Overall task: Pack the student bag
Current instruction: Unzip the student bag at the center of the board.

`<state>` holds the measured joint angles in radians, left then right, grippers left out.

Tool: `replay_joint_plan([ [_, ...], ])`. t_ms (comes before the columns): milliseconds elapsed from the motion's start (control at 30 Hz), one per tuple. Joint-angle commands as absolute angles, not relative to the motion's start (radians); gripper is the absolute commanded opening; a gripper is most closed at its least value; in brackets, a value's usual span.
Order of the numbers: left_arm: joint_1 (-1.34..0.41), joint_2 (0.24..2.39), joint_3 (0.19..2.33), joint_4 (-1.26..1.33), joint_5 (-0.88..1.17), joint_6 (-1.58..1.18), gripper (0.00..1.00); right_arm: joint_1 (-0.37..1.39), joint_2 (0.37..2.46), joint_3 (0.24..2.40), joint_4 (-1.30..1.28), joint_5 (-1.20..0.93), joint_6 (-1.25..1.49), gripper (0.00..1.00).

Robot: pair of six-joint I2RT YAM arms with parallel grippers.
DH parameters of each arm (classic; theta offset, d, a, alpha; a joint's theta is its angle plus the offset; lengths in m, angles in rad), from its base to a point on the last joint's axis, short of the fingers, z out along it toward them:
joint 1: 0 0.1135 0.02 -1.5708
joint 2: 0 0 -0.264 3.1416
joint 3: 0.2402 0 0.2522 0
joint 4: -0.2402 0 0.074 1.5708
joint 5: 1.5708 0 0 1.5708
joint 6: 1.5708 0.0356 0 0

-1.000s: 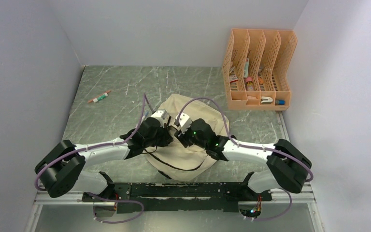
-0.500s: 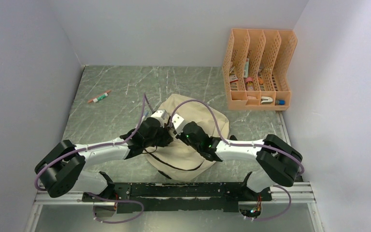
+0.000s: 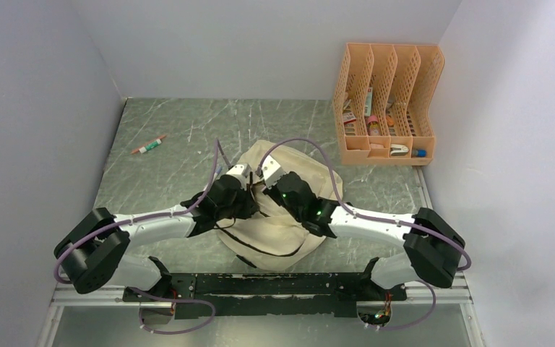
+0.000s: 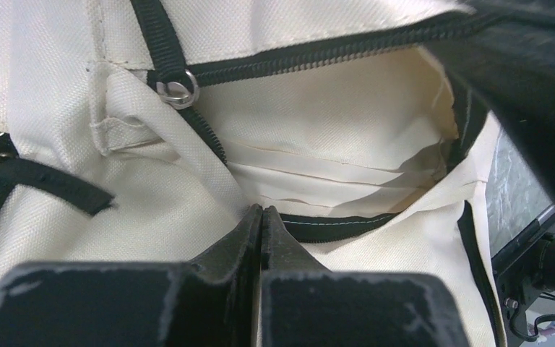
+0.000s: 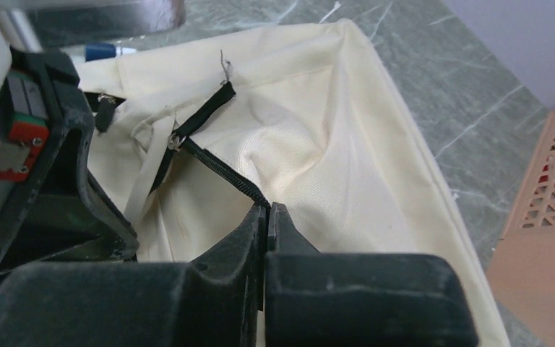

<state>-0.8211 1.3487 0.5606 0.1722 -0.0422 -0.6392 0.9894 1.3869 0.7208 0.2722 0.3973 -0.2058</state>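
The student bag lies slumped on the tabletop beneath both arms, the left arm's jaws clenched on a fold of the bag's cream fabric at its open pocket mouth, the right arm's jaws clenched on the bag's black zipper.

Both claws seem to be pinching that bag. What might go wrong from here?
The right gripper nips just the zipper edge, and the left gripper only a fold of the bag, so either may slip when pulled. The two grippers also sit very close together and might bump.
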Motion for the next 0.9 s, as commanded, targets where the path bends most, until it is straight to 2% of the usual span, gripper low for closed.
replay_joint_plan([
  [0,-0.824,1.377,0.597,0.168,-0.072,-0.615,0.05,0.985,1.338,0.789,0.279,0.497,-0.223,0.00],
  [300,-0.808,1.480,0.696,0.176,-0.108,-0.570,0.05,0.901,1.381,0.885,0.295,0.489,-0.259,0.00],
  [667,-0.703,1.655,0.846,0.219,-0.011,-0.535,0.05,0.751,1.460,1.020,0.329,0.364,-0.279,0.00],
  [867,-0.698,1.602,0.833,0.218,0.015,-0.520,0.05,0.747,1.445,1.009,0.280,0.304,-0.248,0.00],
])
